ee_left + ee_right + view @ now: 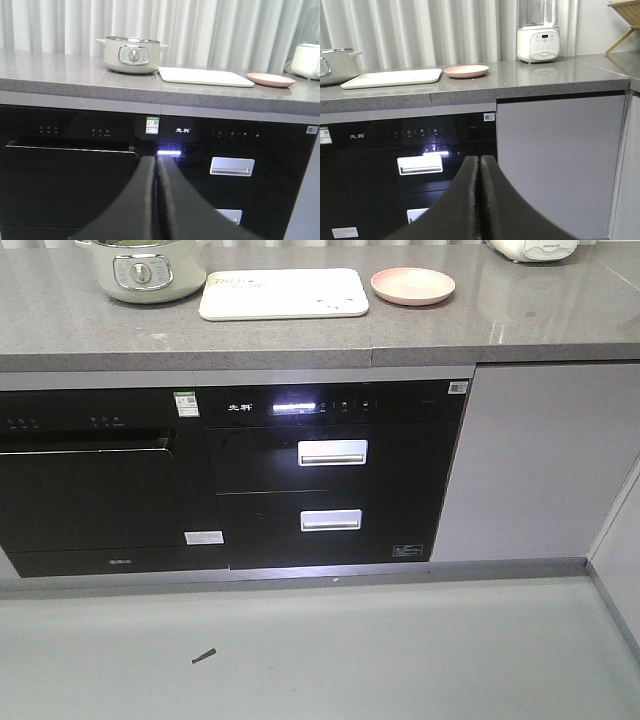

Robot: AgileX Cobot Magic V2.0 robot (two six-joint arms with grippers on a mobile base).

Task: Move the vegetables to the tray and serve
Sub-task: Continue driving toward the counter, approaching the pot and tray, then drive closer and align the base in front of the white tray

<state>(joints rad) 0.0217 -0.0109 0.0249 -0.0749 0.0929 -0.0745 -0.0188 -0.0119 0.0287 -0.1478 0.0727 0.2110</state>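
The cream-white tray (283,293) lies bare on the grey counter, between a pale green pot (140,270) and a round pink plate (413,285). The tray (205,76) shows edge-on in the left wrist view and at the far left (392,78) in the right wrist view. A little of the green vegetables shows in the pot (132,54) at the top edge of the front view. My left gripper (156,162) is shut with nothing in it, above counter height in front of the counter. My right gripper (480,159) is shut and empty too, above counter height. Neither arm shows in the front view.
The grey counter (560,310) overhangs black built-in appliances with two white drawer handles (332,452). A grey cabinet door (560,160) stands to the right. A white blender (538,30) sits at the counter's back right, beyond the pink plate (466,71). Grey floor lies below.
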